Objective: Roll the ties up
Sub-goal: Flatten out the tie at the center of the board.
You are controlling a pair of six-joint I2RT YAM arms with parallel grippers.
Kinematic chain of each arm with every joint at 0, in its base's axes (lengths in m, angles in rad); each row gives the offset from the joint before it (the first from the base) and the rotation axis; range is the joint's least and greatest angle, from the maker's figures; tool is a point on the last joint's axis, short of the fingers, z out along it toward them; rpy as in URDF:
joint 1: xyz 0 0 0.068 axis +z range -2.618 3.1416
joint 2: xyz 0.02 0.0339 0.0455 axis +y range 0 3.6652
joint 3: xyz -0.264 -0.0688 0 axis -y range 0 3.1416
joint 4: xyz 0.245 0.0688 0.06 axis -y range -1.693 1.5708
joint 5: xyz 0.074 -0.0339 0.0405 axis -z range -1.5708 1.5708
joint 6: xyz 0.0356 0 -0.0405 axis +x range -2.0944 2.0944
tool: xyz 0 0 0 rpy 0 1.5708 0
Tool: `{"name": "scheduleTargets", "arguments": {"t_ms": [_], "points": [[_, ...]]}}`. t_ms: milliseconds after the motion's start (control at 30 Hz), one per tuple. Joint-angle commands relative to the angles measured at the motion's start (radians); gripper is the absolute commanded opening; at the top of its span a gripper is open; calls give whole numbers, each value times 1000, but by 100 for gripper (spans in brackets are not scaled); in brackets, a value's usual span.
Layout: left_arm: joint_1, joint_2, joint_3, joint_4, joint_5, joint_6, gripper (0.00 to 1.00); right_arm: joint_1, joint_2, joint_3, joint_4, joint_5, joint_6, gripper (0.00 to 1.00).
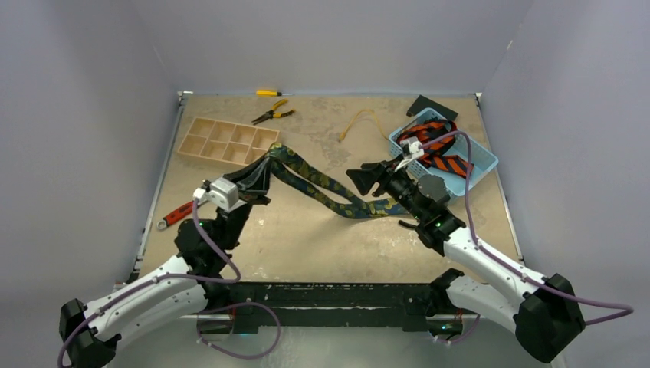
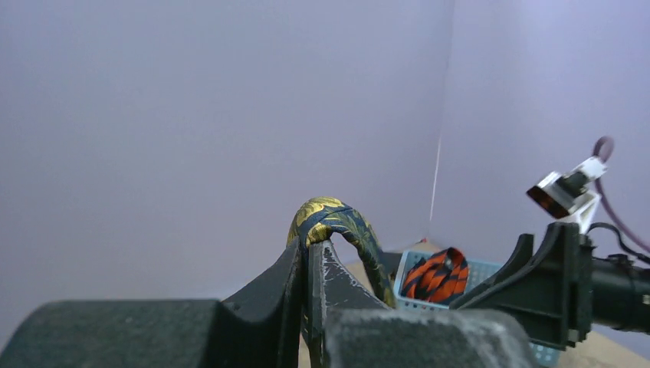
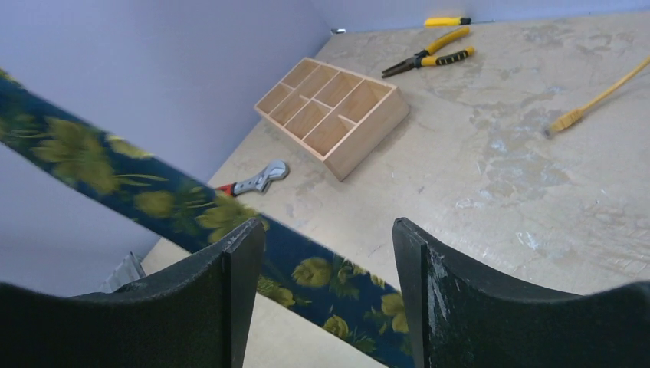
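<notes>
A dark navy tie [image 1: 322,184] with gold-yellow flowers runs from the middle left of the table down toward the right arm. My left gripper [image 1: 267,162] is shut on a fold in it. In the left wrist view the fabric loops over the closed fingertips as a navy tie [image 2: 331,218] bend above my left gripper [image 2: 313,247]. My right gripper [image 1: 362,181] hangs open just above the tie's middle stretch. In the right wrist view the navy tie [image 3: 322,277] crosses diagonally under my right gripper [image 3: 326,231], apart from both fingers. Orange-red ties [image 1: 438,147] with black stripes lie in the blue basket [image 1: 483,165].
A wooden divided tray [image 1: 226,142] stands at the back left, with yellow-handled pliers [image 1: 272,115] and a yellow-handled tool [image 1: 268,93] behind it. A thin yellow cord [image 1: 360,123] lies at the back centre. A red-handled wrench [image 1: 175,216] lies by the left edge.
</notes>
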Motion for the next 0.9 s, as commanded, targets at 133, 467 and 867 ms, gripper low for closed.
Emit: {"name": "scheduleTargets", "arguments": {"t_ms": [133,467,867], "points": [[-7,-140,-360,273,-41,-45,0,5,-29,-8,19,40,-18,67],[-24,-67,-605,469,-257,-124,0,11,19,-68,69,38,0,65],[-26,-97,-598,278,-548,-78,8,14,50,-129,76,109,19,67]]}}
